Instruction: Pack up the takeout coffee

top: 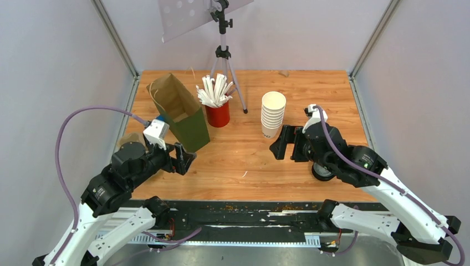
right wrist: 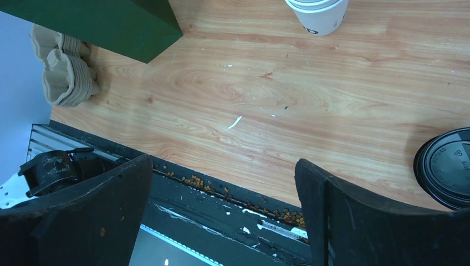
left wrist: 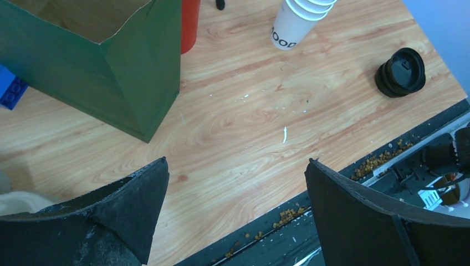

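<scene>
Left jaws and right jaws both stand spread to their widest and hold nothing, each hanging over bare bench [top: 244,158] near its front edge.

No single white cup stands on its own. The only cups in view are the nested stack of white paper cups [top: 272,113] toward the back of the bench, right of centre. The black lid [left wrist: 400,72] lies on the bench in front of that stack, just beside the right jaws.

**Risks, as I judge them:**
- Nested cups cling, so a pull at the top one could bring several up or topple the stack.
- The right arm sits close over the lid and could knock it away.
- The open green paper bag [top: 191,130] is light and could slide or tip if a cup catches its rim.
- The red cup of straws [top: 218,114] stands just beside the bag and could be clipped.

**Hard to make out:**
- The right arm largely covers the lid in the overhead view, and the right wrist view cuts it off.
- I cannot tell whether it is one lid or several.
- The bag's floor is out of sight.
- The print on the bottom cup is cut off.
</scene>
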Controlling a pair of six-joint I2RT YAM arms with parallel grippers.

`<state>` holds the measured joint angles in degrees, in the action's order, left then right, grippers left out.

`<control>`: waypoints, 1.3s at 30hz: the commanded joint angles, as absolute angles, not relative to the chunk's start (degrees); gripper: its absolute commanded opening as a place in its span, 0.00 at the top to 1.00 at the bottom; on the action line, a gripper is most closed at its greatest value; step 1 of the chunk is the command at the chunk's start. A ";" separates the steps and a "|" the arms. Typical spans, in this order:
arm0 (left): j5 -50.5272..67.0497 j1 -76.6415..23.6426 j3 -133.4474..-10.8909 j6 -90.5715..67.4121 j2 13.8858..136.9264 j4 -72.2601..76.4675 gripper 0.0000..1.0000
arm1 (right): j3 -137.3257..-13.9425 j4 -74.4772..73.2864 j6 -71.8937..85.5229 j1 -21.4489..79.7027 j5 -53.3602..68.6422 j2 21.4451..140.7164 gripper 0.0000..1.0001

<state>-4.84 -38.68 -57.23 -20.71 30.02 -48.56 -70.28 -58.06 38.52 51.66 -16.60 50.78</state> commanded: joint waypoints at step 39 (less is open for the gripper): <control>-19.19 -39.02 -44.13 -20.98 13.31 -41.59 0.00 | -100.81 -48.81 12.11 29.85 -22.24 89.95 0.57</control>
